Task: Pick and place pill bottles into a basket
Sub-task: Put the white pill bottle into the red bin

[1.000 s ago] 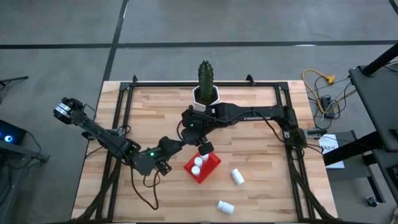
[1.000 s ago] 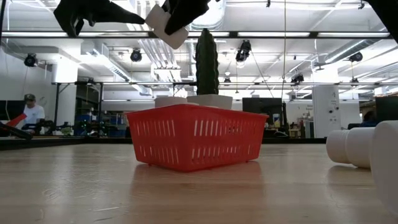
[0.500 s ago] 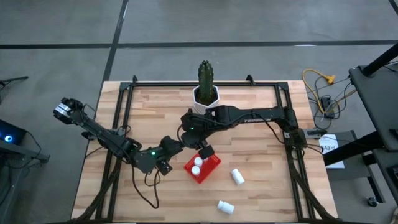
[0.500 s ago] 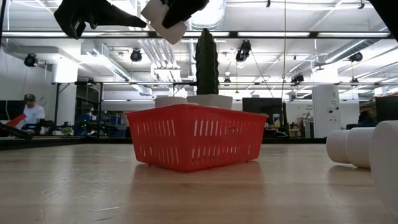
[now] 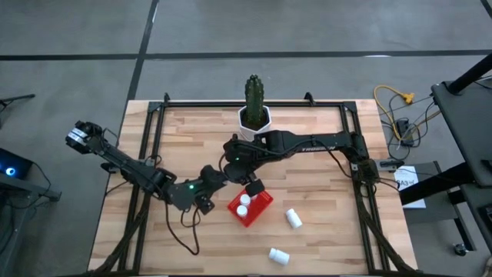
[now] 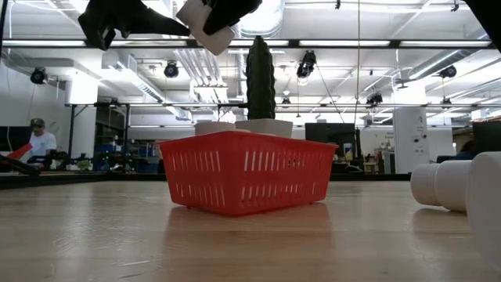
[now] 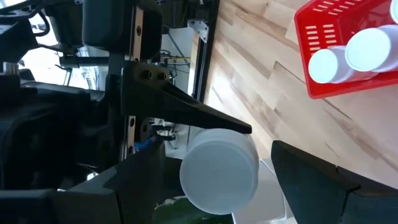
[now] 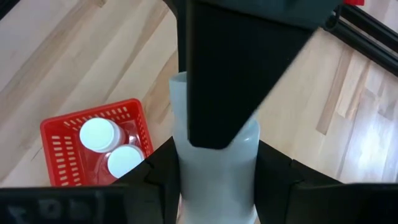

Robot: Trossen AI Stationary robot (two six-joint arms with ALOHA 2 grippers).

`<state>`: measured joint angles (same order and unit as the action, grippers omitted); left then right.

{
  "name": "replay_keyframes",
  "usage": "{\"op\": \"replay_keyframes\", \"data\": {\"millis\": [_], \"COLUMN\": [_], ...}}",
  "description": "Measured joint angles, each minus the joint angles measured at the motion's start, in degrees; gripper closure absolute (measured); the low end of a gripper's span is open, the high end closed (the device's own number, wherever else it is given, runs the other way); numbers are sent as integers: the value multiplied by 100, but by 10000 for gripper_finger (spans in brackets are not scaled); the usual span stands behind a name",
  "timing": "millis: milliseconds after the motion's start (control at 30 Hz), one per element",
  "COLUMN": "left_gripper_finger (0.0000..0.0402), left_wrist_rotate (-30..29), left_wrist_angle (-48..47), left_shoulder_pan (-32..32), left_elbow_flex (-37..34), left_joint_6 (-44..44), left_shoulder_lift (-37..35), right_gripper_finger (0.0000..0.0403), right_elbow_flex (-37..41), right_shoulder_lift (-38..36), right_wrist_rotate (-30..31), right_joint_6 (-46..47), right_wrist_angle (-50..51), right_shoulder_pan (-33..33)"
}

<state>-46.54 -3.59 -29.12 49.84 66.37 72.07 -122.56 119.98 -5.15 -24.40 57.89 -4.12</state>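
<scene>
Change: the left claw [image 5: 206,201] has drawn a little nearer the red basket than a second ago; the right claw [image 5: 252,185] and its load sit almost where they were half a second back.
Held bottle: a small white cylindrical plastic pill bottle [image 8: 214,163] is pinched between the right claw's dark fingers [image 8: 233,74], tilted, in the air above the basket's far corner [image 6: 205,23].
Basket: a small square bright-red plastic basket with slotted low walls [image 5: 263,201] stands on the light wooden plank surface [image 5: 323,169], slightly turned.
Bottles inside: three white-capped bottles [image 5: 244,204] stand upright side by side, touching, in the basket.
Loose bottles: one white bottle [image 5: 293,218] lies on its side just right of the basket; another [image 5: 278,255] lies nearer the front edge.
Left claw: fingers spread wide, holding nothing, just left of the basket.
Behind: a green cactus in a white hexagonal pot [image 5: 254,115] stands near the surface's far edge.
</scene>
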Motion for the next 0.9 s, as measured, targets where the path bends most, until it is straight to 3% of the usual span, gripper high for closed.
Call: {"op": "replay_keyframes", "data": {"millis": [233,500,900], "left_gripper_finger": [139,257,262], "left_wrist_rotate": [122,159,150], "left_wrist_angle": [9,22,4], "left_shoulder_pan": [19,26,26], "left_elbow_flex": [0,0,17], "left_joint_6": [-4,-4,-10], "left_shoulder_lift": [0,0,0], "right_gripper_finger": [269,269,264], "right_elbow_flex": [0,2,7], "right_shoulder_lift": [-2,-2,-2], "right_wrist_rotate": [2,36,33], "right_joint_6": [0,-39,7], "right_wrist_angle": [-31,-20,-24], "right_shoulder_pan": [0,0,0]}}
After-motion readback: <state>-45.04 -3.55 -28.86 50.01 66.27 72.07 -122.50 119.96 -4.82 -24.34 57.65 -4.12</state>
